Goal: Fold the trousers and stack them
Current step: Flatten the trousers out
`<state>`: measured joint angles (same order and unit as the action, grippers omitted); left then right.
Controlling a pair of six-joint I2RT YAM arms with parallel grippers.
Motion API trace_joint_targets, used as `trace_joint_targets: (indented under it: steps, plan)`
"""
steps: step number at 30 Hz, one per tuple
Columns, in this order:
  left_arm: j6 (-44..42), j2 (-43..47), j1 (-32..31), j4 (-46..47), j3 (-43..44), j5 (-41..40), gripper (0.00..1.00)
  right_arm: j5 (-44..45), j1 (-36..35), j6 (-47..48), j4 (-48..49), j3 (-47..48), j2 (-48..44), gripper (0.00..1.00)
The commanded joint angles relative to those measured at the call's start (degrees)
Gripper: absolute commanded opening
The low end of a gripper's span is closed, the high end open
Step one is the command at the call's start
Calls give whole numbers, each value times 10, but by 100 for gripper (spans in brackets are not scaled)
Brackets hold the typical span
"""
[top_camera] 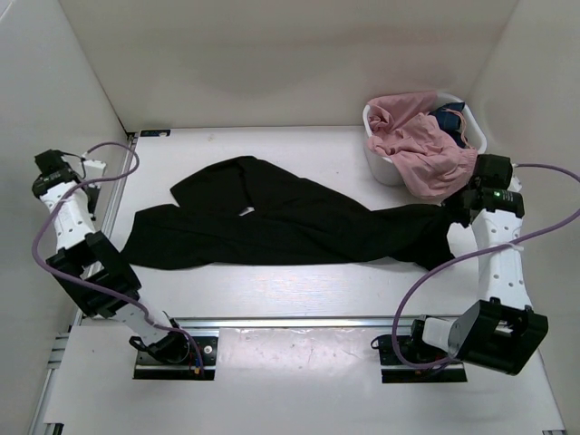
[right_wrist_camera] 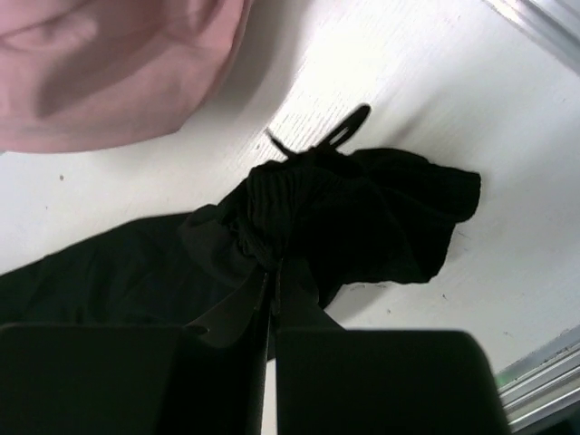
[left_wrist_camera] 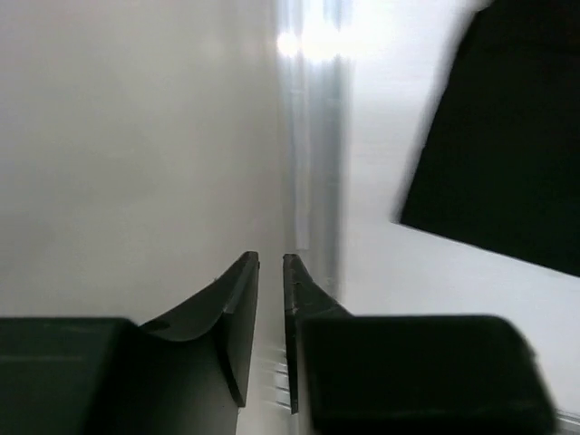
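The black trousers [top_camera: 290, 227] lie spread lengthwise across the white table, with a small white label [top_camera: 246, 213] near their middle. My right gripper [top_camera: 459, 210] is at their right end and is shut on a bunched fold of the black fabric [right_wrist_camera: 362, 208]; the fingertips [right_wrist_camera: 272, 265] are pinched together in the cloth. My left gripper [top_camera: 56, 169] is at the far left by the side wall, well clear of the trousers. Its jaws [left_wrist_camera: 271, 261] stand nearly together with only a thin gap and hold nothing. A corner of the trousers [left_wrist_camera: 507, 136] shows to its upper right.
A white basket [top_camera: 384, 169] stands at the back right, holding a pink garment [top_camera: 426, 149] that hangs over its front and a dark blue garment [top_camera: 450, 118]. The pink garment [right_wrist_camera: 109, 72] lies just beyond my right gripper. A metal rail [left_wrist_camera: 317, 136] runs along the left table edge beside the wall.
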<state>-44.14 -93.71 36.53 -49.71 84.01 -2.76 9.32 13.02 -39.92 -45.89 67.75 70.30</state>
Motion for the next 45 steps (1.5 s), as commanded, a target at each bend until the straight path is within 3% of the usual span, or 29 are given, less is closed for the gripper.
trace_joint_targets:
  steps: [1,4,6,9,14,27,31,34,41,45]
  plan:
    - [25,-3,-24,-46,-40,22,31,-28,1,10,-1,-26,-18,0]
    - [72,-11,-45,-46,-96,56,45,-23,1,10,12,-76,-46,0]
    - [106,-26,-52,-17,-123,56,49,-28,1,10,18,-88,-54,0]
    - [150,-50,-52,28,-109,62,57,-28,1,24,18,-93,-54,0]
    - [194,-74,-75,53,-49,124,57,-8,1,38,7,-120,-65,0]
    - [224,-244,-95,75,63,144,57,22,1,54,-17,-141,-65,0]
    - [231,-242,-95,75,56,138,46,29,1,54,-24,-141,-77,0]
    - [226,-217,-95,75,41,138,46,34,1,60,-24,-141,-83,0]
    - [221,-193,-95,75,23,144,15,34,1,60,-24,-141,-83,0]
    - [221,-170,-95,70,18,131,15,34,1,60,-24,-136,-83,0]
